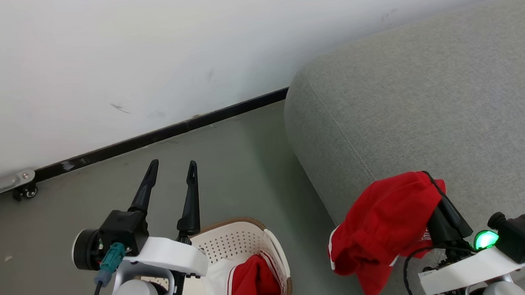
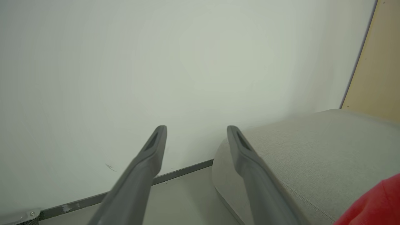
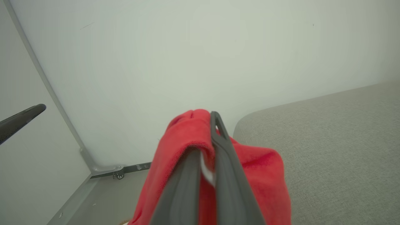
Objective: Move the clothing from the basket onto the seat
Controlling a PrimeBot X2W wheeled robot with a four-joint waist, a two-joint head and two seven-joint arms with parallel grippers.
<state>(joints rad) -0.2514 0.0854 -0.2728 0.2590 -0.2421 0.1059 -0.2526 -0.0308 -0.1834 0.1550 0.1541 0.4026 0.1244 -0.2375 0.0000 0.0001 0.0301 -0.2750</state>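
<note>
Clothing [image 1: 383,224] in the right tool [image 3: 207,120], over the seat [image 1: 443,88] edge.

Looks like a living-room corner staged in a bare test space. Homely: large light grey fabric sofa cushion [image 1: 422,112] with stitched seams and, on smooth grey floor [image 1: 236,167] beside it, cream-white perforated plastic laundry basket [image 1: 231,243] holding bright red soft fabric clothing with white stripes [image 1: 252,287]. Less homely: plain white wall [image 1: 150,59] with black skirting strip [image 1: 176,127], small black caster wheel [image 1: 26,192] on a metal bracket at its foot, pale wooden board [image 2: 375,78] alongside.
</note>
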